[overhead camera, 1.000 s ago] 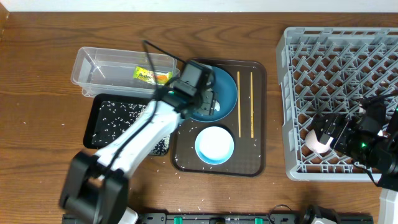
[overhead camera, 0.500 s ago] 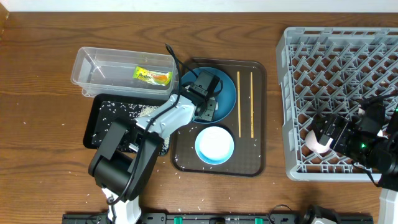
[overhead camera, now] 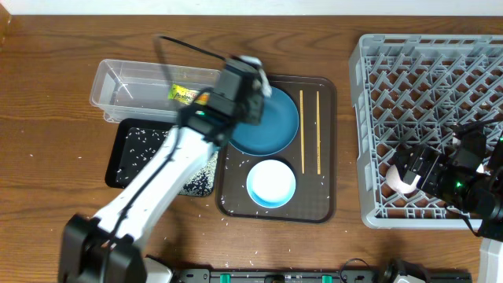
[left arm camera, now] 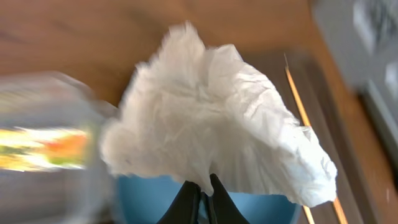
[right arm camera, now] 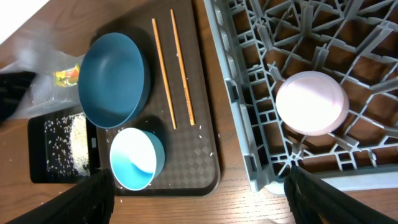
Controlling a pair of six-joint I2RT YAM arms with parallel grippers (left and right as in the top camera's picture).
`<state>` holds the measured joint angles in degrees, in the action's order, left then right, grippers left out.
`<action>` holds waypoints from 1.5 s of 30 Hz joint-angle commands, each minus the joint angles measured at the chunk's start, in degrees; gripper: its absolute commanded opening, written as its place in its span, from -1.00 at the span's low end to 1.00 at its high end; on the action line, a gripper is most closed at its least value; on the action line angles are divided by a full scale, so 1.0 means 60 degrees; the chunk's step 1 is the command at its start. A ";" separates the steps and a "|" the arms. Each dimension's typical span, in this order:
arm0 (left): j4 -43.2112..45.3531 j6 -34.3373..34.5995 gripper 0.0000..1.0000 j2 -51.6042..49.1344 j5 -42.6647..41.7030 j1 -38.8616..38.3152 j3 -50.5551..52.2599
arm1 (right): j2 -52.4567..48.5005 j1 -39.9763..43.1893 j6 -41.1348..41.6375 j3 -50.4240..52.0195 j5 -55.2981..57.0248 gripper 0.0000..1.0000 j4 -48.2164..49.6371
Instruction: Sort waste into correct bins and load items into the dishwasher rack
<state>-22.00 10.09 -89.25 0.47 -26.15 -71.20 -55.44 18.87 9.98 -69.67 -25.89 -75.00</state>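
Observation:
My left gripper (overhead camera: pixel 253 72) is shut on the crumpled white tissue (left arm camera: pixel 211 118), holding it up above the back edge of the dark blue plate (overhead camera: pixel 273 124); its black fingertips (left arm camera: pixel 198 198) pinch the lower fold. The yellow-green wrapper (overhead camera: pixel 182 93) lies in the clear tub (overhead camera: pixel 126 85). Rice grains (overhead camera: pixel 145 145) cover the black tray (overhead camera: pixel 118 169). The white bowl (overhead camera: pixel 271 182) and two chopsticks (overhead camera: pixel 302 130) sit on the brown tray. My right gripper (right arm camera: pixel 202 205) stands open over the grey rack's (overhead camera: pixel 432 79) front left corner, just by the pink cup (right arm camera: pixel 311 102) set among the pegs.
The brown serving tray (overhead camera: pixel 326 196) holds the plate, bowl and chopsticks between the bins and the rack. Stray rice grains (overhead camera: pixel 47 149) dot the wooden table left of the black tray. The tub and black tray overlap at the left.
The left gripper closed on the tissue lying on the blue plate and lifted it up and back toward the tub. The right arm has stayed still.

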 commanded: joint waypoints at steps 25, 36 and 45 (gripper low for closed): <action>-0.1311 -0.0036 0.47 0.1177 -0.1512 0.2448 -0.0291 | 0.0007 -0.0095 -0.0240 0.0015 -0.0007 0.72 -0.0036; -0.4299 -0.0372 0.47 0.4065 -0.2073 0.2324 -0.0291 | 0.0007 -0.0699 -0.1005 0.0015 -0.0623 0.63 -0.0044; -0.5158 -0.0430 0.48 0.4586 -0.2473 0.2320 -0.0291 | 0.0007 -0.2127 -0.0998 0.0015 -0.0619 0.64 0.0193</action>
<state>-51.96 8.51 -61.80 -12.86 -12.12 -72.14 -55.46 8.45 5.21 -69.67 -28.64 -74.19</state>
